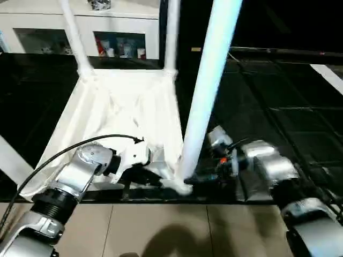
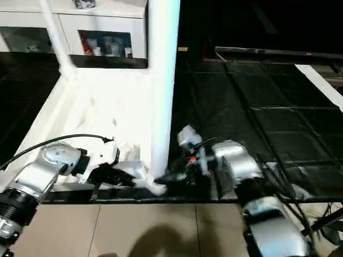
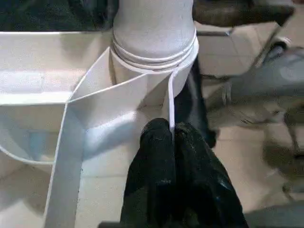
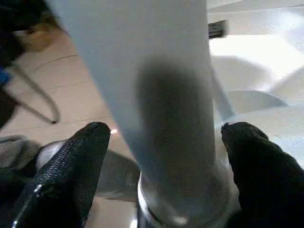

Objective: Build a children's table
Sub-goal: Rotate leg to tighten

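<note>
Our left tool (image 3: 172, 137) pinches a thin white rib of the upside-down top (image 1: 128, 107) beside the near leg (image 1: 206, 91). Our right tool (image 4: 164, 156) is spread around that smooth round leg.

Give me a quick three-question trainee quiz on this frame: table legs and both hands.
1. True or false: the left hand is shut on a thin rib of the table top.
2. How many legs stand upright in corner sockets? A) one B) three C) four
3. How do the right hand's fingers sit relative to the near leg?

Key
1. True: its fingers pinch the rib just beside the near corner socket.
2. C: the near leg plus two far legs and one at the left edge.
3. They straddle the leg's base, one on each side, spread apart rather than clamped on it.
</note>
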{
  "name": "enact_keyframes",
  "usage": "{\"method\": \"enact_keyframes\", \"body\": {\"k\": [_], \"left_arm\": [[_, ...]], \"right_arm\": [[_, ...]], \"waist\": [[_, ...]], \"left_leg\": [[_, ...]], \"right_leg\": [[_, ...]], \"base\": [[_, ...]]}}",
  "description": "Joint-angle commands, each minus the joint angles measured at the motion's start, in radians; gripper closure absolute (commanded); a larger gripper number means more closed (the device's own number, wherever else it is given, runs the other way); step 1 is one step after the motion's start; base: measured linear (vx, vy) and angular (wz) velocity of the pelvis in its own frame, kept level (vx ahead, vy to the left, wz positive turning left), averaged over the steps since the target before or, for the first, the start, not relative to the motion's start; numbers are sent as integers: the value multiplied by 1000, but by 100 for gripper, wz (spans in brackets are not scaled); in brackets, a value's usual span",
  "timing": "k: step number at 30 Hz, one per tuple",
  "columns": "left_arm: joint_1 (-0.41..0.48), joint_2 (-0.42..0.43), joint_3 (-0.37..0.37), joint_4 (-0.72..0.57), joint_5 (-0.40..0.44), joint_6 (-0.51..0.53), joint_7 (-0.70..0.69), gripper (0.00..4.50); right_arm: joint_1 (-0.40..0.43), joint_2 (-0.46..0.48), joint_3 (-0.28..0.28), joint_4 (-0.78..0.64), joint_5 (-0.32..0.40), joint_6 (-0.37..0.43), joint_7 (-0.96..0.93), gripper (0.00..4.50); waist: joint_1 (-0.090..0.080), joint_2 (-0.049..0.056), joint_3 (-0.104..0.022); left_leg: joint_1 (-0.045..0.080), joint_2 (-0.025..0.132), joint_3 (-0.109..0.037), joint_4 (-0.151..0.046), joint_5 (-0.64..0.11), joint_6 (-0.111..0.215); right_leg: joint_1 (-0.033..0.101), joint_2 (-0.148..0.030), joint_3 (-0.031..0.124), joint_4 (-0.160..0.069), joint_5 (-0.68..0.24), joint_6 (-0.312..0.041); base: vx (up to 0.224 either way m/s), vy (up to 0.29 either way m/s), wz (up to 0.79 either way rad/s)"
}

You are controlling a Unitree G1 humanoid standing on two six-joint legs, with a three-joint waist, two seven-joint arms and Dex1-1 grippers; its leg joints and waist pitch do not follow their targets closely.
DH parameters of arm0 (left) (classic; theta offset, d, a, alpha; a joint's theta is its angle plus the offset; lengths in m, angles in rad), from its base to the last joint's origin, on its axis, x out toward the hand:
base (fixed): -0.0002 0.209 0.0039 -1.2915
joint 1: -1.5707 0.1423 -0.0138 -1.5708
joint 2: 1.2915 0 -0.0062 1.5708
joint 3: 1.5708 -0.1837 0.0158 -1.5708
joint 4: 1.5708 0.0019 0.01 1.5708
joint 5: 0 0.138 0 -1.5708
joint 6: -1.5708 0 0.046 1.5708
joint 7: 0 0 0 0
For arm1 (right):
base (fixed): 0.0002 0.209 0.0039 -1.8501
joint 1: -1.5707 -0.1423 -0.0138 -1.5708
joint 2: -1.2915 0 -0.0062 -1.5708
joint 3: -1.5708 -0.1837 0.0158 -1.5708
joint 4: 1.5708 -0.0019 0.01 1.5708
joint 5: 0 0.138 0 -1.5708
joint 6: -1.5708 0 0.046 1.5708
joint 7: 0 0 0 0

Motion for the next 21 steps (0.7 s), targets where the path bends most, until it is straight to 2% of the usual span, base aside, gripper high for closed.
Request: {"method": "enact_keyframes", "body": {"k": [1, 2, 4, 9, 14, 18, 21], "left_arm": [[7, -9, -76, -23, 29, -20, -67, 450], [6, -8, -77, -20, 31, -24, -70, 450], [1, -9, -78, -13, 32, -31, -75, 450], [-9, -8, -83, 2, 29, -42, -74, 450], [-14, -14, -76, 12, 27, -37, -71, 450], [-16, -25, -64, 33, 23, -29, -53, 450], [-18, -35, -52, 36, 11, -1, -36, 450]], "right_arm": [[-18, -7, 3, 2, -9, -7, 26, 84], [-18, -8, 5, 2, -7, -7, 33, 84], [-23, -9, 13, 7, 0, -10, 39, 114], [-33, -16, 40, 31, 21, -29, 39, 149], [-32, -21, 54, 26, 34, -26, 39, 194], [-25, -22, 70, 14, 51, -22, 39, 212], [-16, -20, 71, 9, 63, -14, 39, 218]], "waist": [[-9, 11, -60], [-8, 10, -60], [-8, 12, -60], [-12, 10, -57], [-12, 10, -57], [-13, 11, -57], [-12, 11, -56]], "left_leg": [[8, 38, -3, -62, -141, 55], [7, 38, -3, -61, -139, 55], [5, 37, -4, -63, -146, 51], [6, 37, -5, -66, -194, 33], [5, 37, -5, -66, -187, 34], [7, 36, -4, -65, -187, 35], [6, 36, -5, -66, -200, 33]], "right_leg": [[43, -64, 63, -62, -30, -255], [45, -64, 62, -61, -21, -257], [47, -65, 61, -61, -27, -254], [48, -69, 63, -71, -116, -237], [48, -67, 64, -70, -110, -234], [47, -66, 64, -70, -101, -237], [47, -67, 64, -73, -131, -232]], "base": [[0, 0, 0], [0, 0, 0], [0, 0, 0], [0, 0, 0], [0, 0, 0], [0, 0, 0], [0, 0, 0]]}}
